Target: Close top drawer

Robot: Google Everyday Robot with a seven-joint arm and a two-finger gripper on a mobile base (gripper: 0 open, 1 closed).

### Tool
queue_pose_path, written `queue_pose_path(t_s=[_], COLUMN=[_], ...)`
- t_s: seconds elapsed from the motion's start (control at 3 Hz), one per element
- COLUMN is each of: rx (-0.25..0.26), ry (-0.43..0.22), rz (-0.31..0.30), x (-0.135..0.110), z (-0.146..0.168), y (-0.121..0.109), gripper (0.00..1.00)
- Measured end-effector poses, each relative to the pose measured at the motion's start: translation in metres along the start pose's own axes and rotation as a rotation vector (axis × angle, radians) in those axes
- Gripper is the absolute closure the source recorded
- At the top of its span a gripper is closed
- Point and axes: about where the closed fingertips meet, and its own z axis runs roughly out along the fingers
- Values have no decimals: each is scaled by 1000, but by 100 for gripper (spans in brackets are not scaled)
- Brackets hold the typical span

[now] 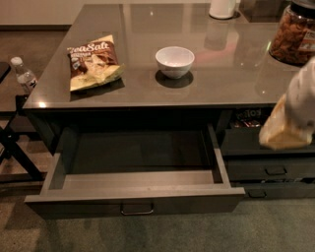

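Observation:
The top drawer [133,203] is a wide dark-grey drawer under the tabletop, pulled far out towards me. Its tall flat front carries a small bar pull [137,210] at centre. Its grey inner walls and dark floor [138,152] show, and nothing lies inside. My gripper [288,125] is a blurred pale and yellowish shape at the right edge. It hangs in front of the narrower right-hand drawers, to the right of the open drawer and apart from it.
On the grey tabletop [236,74] lie a chip bag [93,61], a white bowl [174,60], a jar of nuts [295,34] and a white cylinder [222,8]. Narrower drawers [273,170] stack at right. A water bottle [23,76] stands at left beside a dark frame.

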Motion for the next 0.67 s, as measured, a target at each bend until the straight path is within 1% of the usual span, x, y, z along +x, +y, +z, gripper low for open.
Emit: queue_pose_path(t_s=[0.33,0.67], rx=[-93,-208], ry=[45,79], rz=[63,85], x=[23,39], z=[45,95], y=[45,85], gripper=[100,100])
